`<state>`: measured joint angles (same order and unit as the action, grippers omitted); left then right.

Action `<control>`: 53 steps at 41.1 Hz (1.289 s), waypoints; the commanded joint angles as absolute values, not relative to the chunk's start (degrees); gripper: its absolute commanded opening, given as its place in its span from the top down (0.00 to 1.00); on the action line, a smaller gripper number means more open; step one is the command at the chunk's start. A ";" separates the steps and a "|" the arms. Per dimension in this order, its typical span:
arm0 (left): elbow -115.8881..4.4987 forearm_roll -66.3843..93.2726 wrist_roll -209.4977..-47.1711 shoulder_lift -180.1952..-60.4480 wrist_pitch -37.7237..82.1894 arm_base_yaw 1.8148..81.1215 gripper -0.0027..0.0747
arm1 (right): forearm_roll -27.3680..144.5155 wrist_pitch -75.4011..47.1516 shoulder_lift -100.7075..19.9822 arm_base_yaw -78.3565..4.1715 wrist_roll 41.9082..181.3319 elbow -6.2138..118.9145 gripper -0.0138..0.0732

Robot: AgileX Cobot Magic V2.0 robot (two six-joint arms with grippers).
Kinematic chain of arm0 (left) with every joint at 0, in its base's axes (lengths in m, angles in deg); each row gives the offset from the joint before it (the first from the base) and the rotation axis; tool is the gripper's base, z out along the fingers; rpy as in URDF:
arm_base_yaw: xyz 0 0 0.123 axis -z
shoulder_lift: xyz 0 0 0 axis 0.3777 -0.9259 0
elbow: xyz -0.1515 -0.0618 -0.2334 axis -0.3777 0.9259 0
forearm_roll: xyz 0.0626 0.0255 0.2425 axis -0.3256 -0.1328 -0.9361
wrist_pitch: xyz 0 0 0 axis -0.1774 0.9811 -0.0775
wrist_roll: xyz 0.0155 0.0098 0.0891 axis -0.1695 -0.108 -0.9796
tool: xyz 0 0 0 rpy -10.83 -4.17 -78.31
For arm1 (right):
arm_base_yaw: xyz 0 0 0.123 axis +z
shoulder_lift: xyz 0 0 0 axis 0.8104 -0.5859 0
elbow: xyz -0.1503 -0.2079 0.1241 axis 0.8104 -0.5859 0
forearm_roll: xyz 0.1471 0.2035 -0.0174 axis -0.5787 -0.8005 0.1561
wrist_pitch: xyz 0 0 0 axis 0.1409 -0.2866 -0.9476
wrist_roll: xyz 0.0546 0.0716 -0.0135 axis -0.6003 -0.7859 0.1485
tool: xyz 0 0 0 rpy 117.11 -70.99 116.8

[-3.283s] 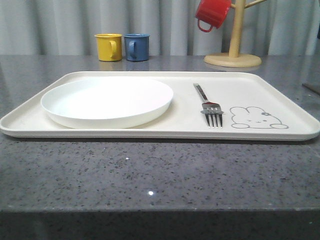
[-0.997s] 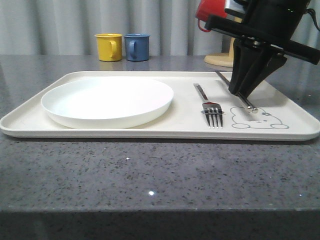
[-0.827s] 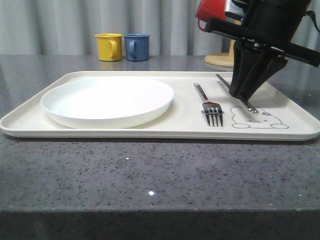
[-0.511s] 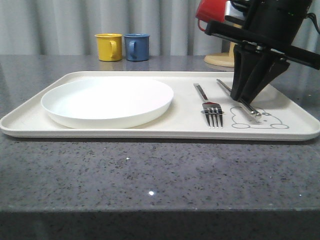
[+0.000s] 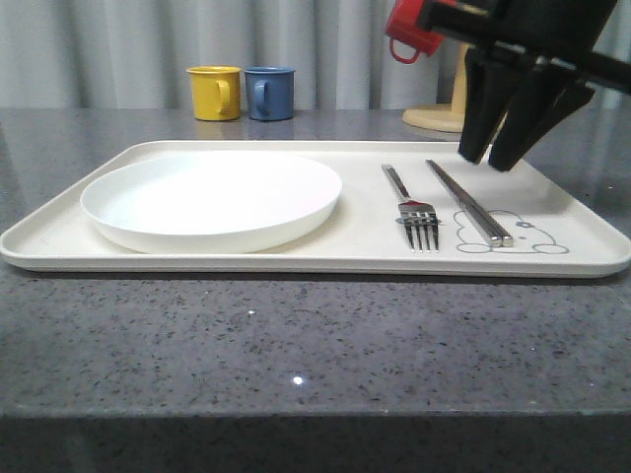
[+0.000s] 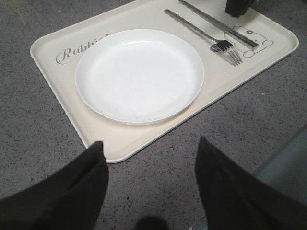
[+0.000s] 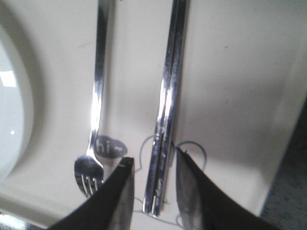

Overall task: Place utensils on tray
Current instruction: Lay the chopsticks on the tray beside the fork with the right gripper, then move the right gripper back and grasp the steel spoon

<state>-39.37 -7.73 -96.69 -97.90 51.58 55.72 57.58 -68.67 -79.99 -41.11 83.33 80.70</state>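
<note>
Even, soft indoor light, front view sharp, plate point(image 5: 211, 200) glaring near-white, faint shadows under the tray point(image 5: 296, 258) rim, right wrist view blurred — chopsticks point(image 7: 168, 110) streaked with glare, fingers point(image 7: 113, 201) beside them out of focus

So the non-cutlery stuff: a round white plate point(image 5: 211, 200) sat well off to the left of the right claw point(image 5: 488, 161) and lower down. A yellow mug point(image 5: 214, 93) and a blue mug point(image 5: 269, 93) stood just beside each other, farther back and left of the claw. A red mug point(image 5: 409, 30) hung on a wooden mug tree point(image 5: 459, 116) right behind the claw. Everything was on a grey speckled countertop point(image 5: 296, 345), with a pale curtain point(image 5: 118, 49) at the back.
</note>
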 commanded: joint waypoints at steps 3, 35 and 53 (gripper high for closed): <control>-40.91 -7.44 -96.17 -97.95 47.27 56.14 0.45 | 65.65 -71.95 -72.10 -41.17 86.24 81.58 0.54; -40.91 -7.44 -96.17 -97.95 47.27 56.14 0.45 | 76.93 -64.57 -76.98 -62.38 90.27 76.01 0.55; -40.91 -7.44 -96.17 -97.95 47.27 56.14 0.45 | 76.93 -60.91 -80.50 -62.38 90.27 76.09 0.57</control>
<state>-39.37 -7.73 -96.69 -97.90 51.58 55.72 76.32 -62.08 -82.72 -62.10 89.56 74.69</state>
